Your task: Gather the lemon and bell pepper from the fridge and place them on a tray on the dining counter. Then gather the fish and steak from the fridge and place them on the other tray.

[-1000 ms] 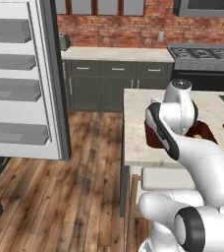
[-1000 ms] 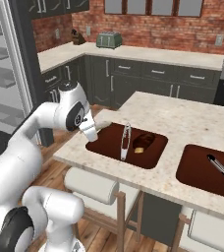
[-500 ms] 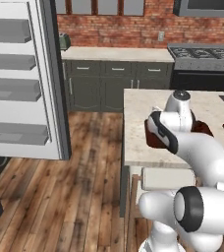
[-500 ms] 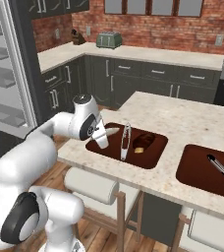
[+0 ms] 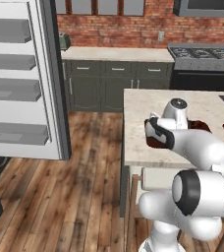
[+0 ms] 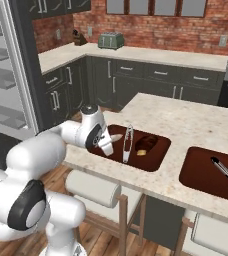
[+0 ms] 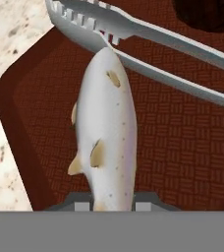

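A brick-walled kitchen with dark grey cabinets surrounds the beige speckled dining counter [image 6: 186,117], on which two dark red-brown trays lie side by side. The fish [image 7: 105,129], pale silver-grey with small tan fins, hangs low over the woven floor of the nearer tray [image 7: 15,123], its far end close against the silvery metal tongs [image 7: 148,44] that lie slantwise across that tray. The pincer [image 7: 113,204] is closed on the near end of the fish, a fingertip showing on either side of the body at the bottom of the hand view. From the right base view the pincer [image 6: 109,143] sits at the tray's left end, with the tongs [image 6: 127,144] just beside it and the steak [image 6: 147,143], a dark chunk with a pale patch, past them in the same tray. The second tray [image 6: 206,175] to the right holds another pair of tongs [image 6: 226,171]. At the far left the fridge [image 5: 20,78] stands open, its white shelves visible.
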